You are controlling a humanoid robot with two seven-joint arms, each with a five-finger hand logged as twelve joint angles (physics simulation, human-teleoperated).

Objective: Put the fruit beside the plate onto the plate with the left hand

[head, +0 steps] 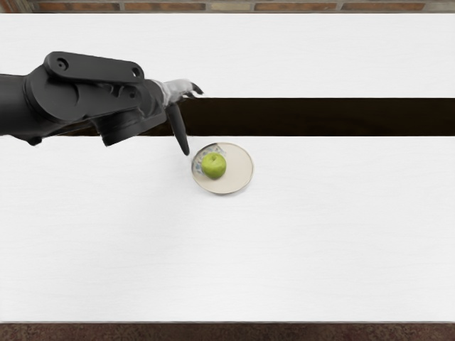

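a green apple (214, 165) sits on the left part of a round beige plate (240, 175) on the white worktop (284, 249). the left hand (175, 99) hovers just up-left of the plate, fingers (180, 133) spread and holding nothing, one pointing down near the rim.

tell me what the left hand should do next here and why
Probably draw the left hand back leftward, away from the plate. The green apple already sits on the plate, toward its left side. The hand holds nothing: its fingers are spread, with one reaching down close to the plate's left rim, so lifting clear first seems safest.
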